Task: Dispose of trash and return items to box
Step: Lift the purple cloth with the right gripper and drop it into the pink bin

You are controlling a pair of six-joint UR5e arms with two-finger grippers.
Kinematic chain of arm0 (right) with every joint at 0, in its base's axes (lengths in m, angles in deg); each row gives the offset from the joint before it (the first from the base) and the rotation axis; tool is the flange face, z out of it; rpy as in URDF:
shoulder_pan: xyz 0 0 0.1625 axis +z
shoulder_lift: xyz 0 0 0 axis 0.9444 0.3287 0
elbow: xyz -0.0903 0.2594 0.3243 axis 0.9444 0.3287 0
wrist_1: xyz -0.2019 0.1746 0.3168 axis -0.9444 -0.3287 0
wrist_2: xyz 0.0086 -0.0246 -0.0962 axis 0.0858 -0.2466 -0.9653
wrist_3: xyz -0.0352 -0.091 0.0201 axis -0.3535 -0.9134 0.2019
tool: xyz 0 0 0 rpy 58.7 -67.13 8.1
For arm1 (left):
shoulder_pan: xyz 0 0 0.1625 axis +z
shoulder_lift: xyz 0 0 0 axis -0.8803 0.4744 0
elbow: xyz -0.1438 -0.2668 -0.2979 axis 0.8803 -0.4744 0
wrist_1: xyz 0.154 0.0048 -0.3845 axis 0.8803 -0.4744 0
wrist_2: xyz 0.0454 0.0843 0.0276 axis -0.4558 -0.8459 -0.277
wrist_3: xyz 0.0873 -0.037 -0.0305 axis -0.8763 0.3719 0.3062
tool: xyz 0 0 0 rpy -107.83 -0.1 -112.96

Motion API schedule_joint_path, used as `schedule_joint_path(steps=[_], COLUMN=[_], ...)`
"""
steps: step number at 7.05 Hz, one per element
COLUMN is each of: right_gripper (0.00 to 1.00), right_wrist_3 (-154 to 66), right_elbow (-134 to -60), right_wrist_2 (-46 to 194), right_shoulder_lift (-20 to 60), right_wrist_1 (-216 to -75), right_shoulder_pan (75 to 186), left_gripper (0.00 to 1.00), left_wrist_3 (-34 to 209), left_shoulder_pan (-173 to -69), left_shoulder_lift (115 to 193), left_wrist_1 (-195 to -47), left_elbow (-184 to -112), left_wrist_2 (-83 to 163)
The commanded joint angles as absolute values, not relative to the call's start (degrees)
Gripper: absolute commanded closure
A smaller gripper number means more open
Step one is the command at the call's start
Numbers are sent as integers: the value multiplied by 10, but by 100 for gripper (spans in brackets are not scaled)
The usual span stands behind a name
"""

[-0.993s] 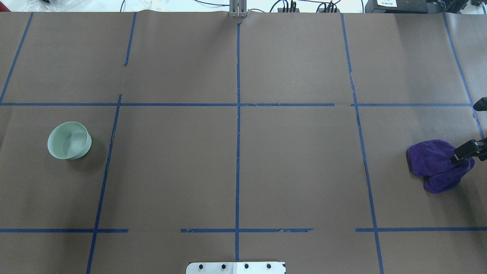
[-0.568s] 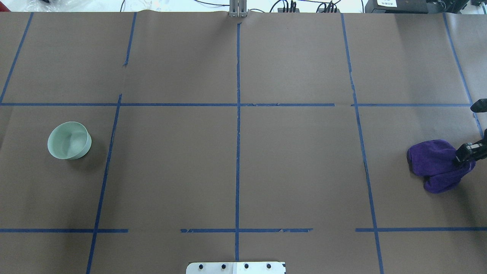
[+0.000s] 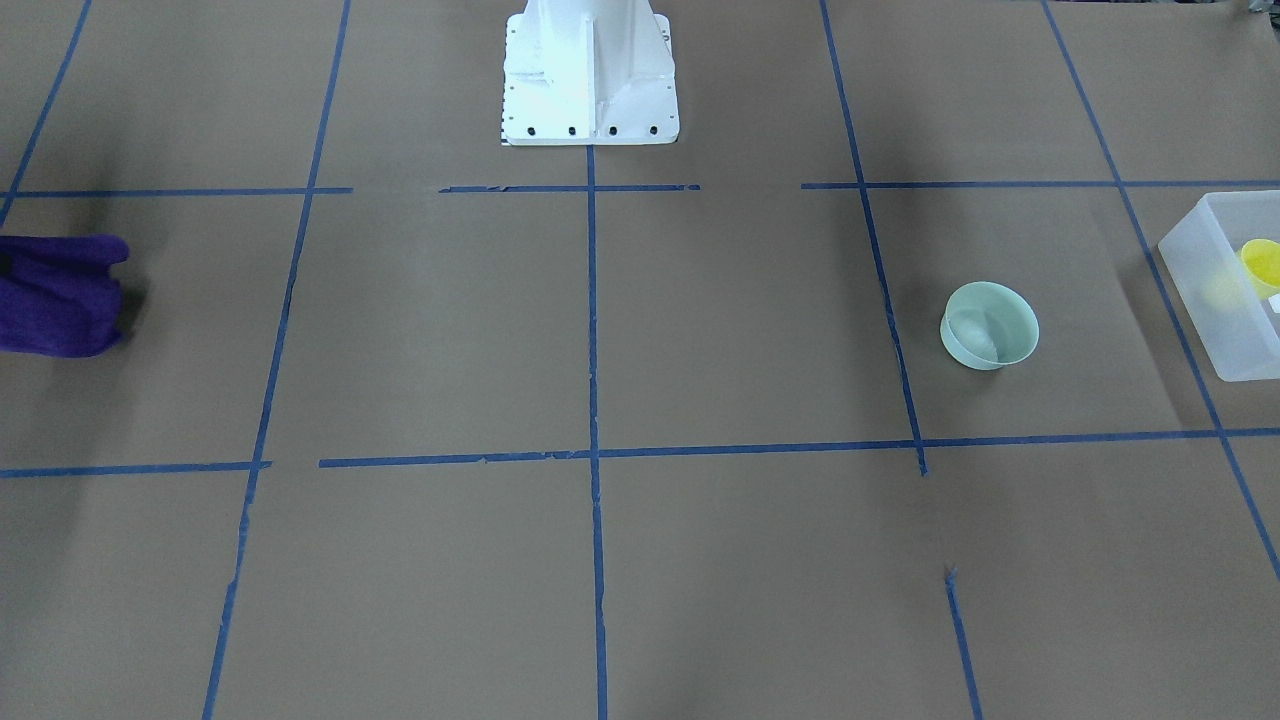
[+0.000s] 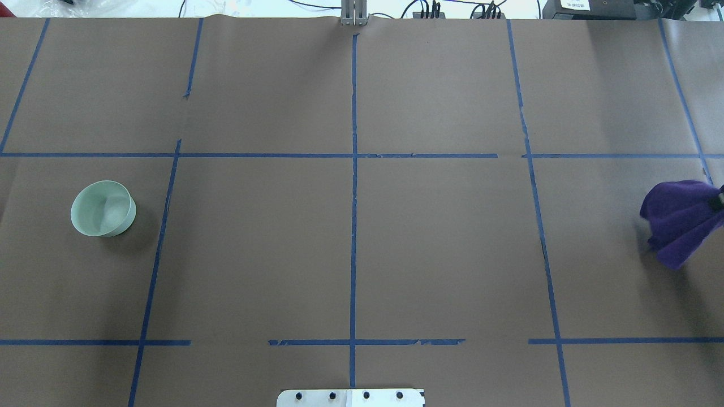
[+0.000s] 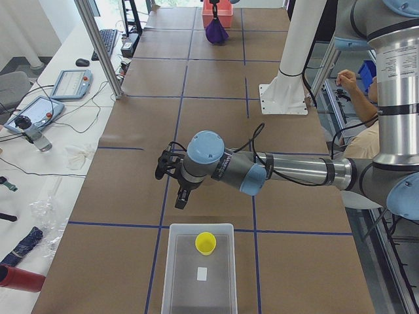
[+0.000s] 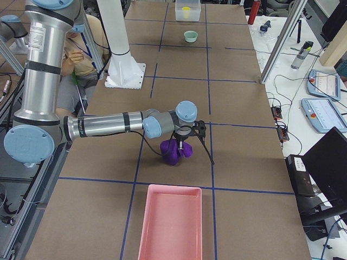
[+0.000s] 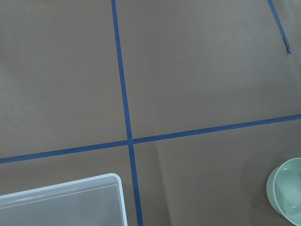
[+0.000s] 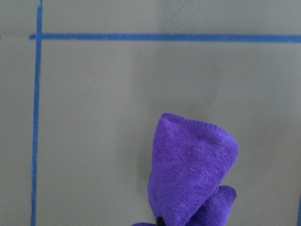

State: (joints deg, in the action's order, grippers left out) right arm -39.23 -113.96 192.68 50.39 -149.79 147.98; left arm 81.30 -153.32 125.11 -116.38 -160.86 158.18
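The cup [image 5: 205, 243] lay in the box [image 5: 185, 288] at lower centre, the bowl [image 4: 103, 208] sat unboxed, the right gripper [image 6: 182, 142] pinched the cloth [image 6: 174, 154], and the left gripper [image 5: 181, 196] was empty, though whether it was open or closed could not be judged.

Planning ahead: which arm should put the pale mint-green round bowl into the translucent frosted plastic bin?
Left. The left gripper hangs near bowl and bin; the right gripper holds the purple cloth far off.

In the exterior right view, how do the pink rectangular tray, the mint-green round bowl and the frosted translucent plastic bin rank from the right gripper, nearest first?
1. The pink tray, near table end, closest to the right gripper.
2. The mint-green bowl, toward the far end.
3. The frosted bin, beyond the bowl.
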Motion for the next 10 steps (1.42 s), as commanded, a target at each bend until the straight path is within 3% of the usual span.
schedule_joint_path(steps=[1, 2, 4, 9, 10], right_gripper=[100, 100, 100, 97, 1], right_wrist_3=[-404, -434, -643, -808, -799], right_elbow=[-1184, -1166, -1070, -926, -924], right_wrist_2=[1934, 1935, 1899, 1796, 1798], right_shoulder_lift=[502, 502, 500, 493, 494], right_wrist_1=[-1542, -1543, -1588, -1580, -1579], right_shoulder_pan=[1665, 1727, 1789, 1781, 1776], left_gripper=[0, 0, 0, 0, 0], left_wrist_3=[813, 819, 987, 1117, 1135], left_shoulder_pan=[-1529, -1522, -1404, -1268, -1244], left_shoulder_lift=[1251, 1256, 1299, 1313, 1312], left_wrist_1=[-1192, -1192, -1196, -1227, -1252], left_elbow=[-1607, -1610, -1623, -1618, -1606], left_wrist_2=[1586, 1586, 1560, 1485, 1465])
